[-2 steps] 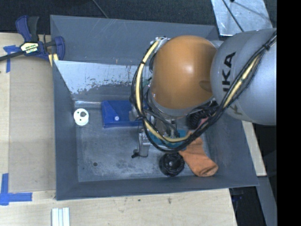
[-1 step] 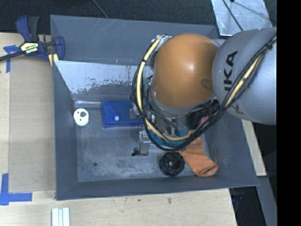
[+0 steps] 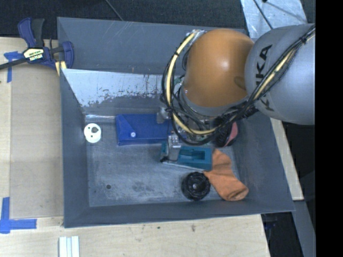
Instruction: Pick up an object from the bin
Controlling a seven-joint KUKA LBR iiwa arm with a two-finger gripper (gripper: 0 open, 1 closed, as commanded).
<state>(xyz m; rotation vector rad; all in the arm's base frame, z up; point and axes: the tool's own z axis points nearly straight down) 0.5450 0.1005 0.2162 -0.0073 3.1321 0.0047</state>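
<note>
My gripper (image 3: 171,146) reaches down in the middle of the bin, mostly covered by the arm's orange dome. Its lower end sits at the left end of a teal block-shaped thing (image 3: 194,157) and just off the right end of a blue box (image 3: 139,129). Whether it touches either I cannot tell. A black round thing (image 3: 195,186) lies just in front of the teal block, and an orange cloth (image 3: 228,179) lies to the block's right.
A small white disc (image 3: 92,133) lies alone near the bin's left wall. A red thing (image 3: 231,135) peeks out under the arm at the right. The arm and its cables hang over the bin's back right part.
</note>
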